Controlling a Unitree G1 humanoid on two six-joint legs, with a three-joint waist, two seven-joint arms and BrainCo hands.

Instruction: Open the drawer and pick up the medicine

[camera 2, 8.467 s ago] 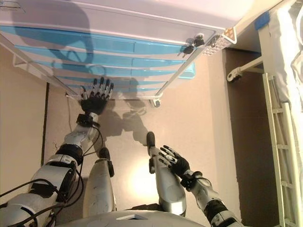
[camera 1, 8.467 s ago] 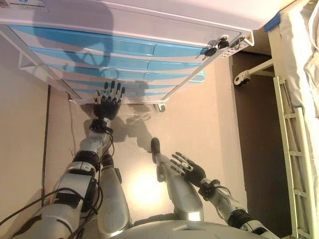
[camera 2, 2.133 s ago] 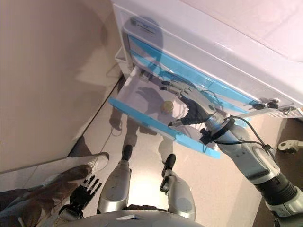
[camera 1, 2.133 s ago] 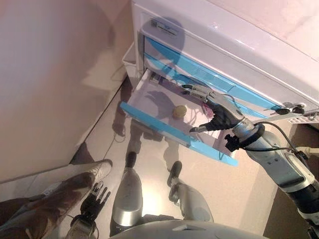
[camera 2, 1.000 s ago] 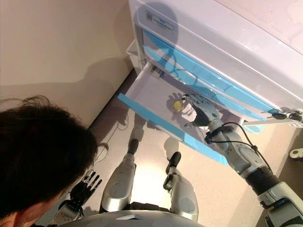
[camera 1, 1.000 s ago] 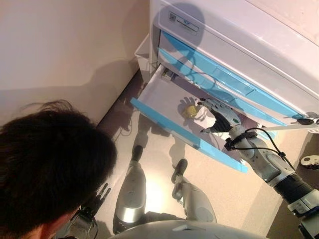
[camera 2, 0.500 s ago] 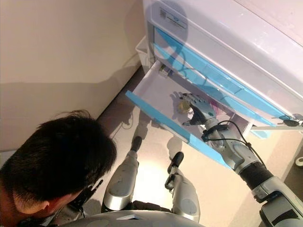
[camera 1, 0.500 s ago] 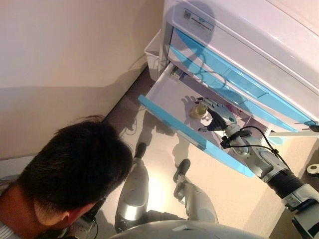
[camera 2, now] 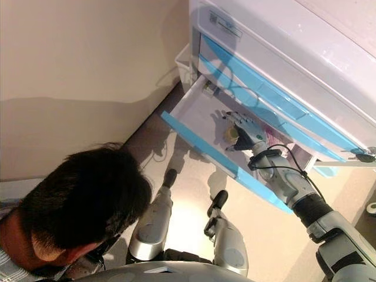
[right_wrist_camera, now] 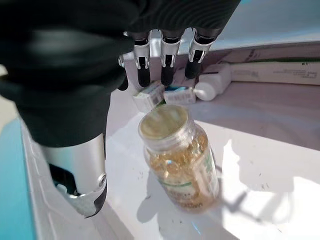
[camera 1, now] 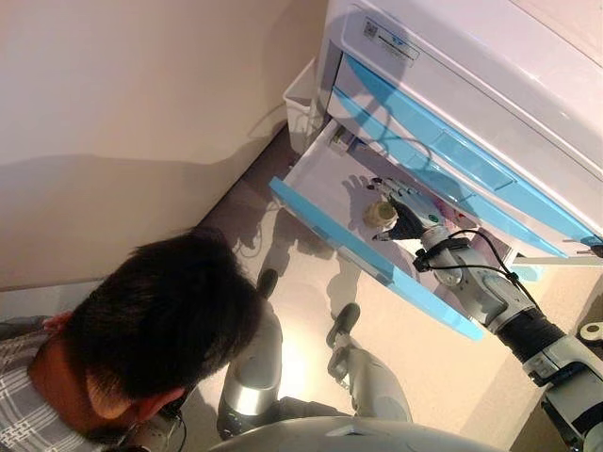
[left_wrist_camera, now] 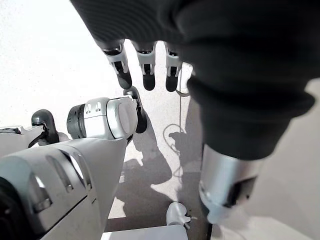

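Note:
A clear medicine bottle (right_wrist_camera: 179,156) full of yellow capsules stands on the white floor of the open drawer (camera 1: 330,228), which has a blue front. In the eye views the bottle (camera 1: 379,215) sits near the middle of the drawer. My right hand (camera 1: 407,213) reaches into the drawer right beside the bottle. Its fingers (right_wrist_camera: 162,55) are straight above the bottle's cap and the thumb (right_wrist_camera: 80,175) stands apart beside it, so nothing is gripped. My left hand (left_wrist_camera: 145,70) hangs low over the floor with straight fingers, holding nothing.
Small boxes (right_wrist_camera: 150,95), a white bottle (right_wrist_camera: 212,86) and a long carton (right_wrist_camera: 275,72) lie at the drawer's back. The white cabinet (camera 1: 452,56) has more blue drawers above. A person's head (camera 1: 160,320) fills the lower left. A white bin (camera 1: 301,104) hangs on the cabinet's side.
My right hand has moved further into the drawer, up against the bottle. The person's head has come lower left into view. The camera has shifted.

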